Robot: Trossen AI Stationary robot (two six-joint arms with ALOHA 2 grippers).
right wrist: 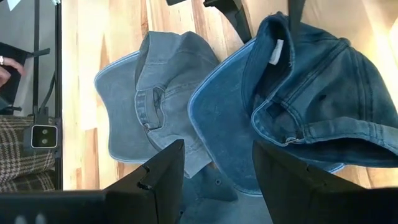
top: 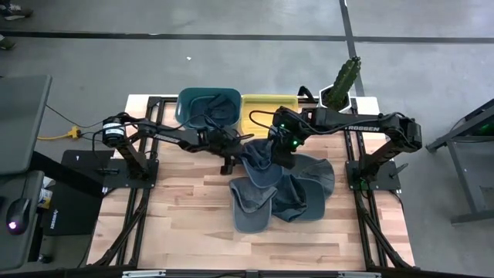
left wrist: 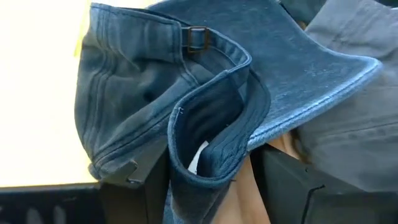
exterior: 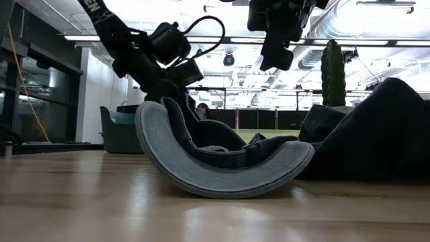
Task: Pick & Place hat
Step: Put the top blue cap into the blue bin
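A blue denim cap (top: 258, 157) lies on top of a pile of caps in the middle of the table. A grey cap (top: 251, 207) lies upside down toward the near edge, and another grey cap (top: 312, 181) lies to the right. My left gripper (top: 231, 160) reaches in from the left and is closing on the blue cap (left wrist: 155, 81). My right gripper (top: 284, 158) hangs open above the pile; in its wrist view its fingers (right wrist: 158, 174) stand over the blue cap (right wrist: 298, 93) and the grey cap (right wrist: 143, 106), touching neither. My left gripper (left wrist: 208, 180) is about to pinch the blue cap between its two fingers at the rim of the opening (left wrist: 208, 146), near the sweatband beside the brim. It comes in at a slant from the table's left. The brim (right wrist: 217, 118) lies over the grey caps; whether the crown is lifted clear does not show.
A teal bin (top: 202, 99) holding dark cloth and a yellow bin (top: 266, 102) stand at the far edge. A cactus-shaped object (top: 343, 81) stands at the far right corner. Bare wood (top: 177, 208) lies near and left of the pile. The grey cap (exterior: 222, 168) fills the middle of the low view.
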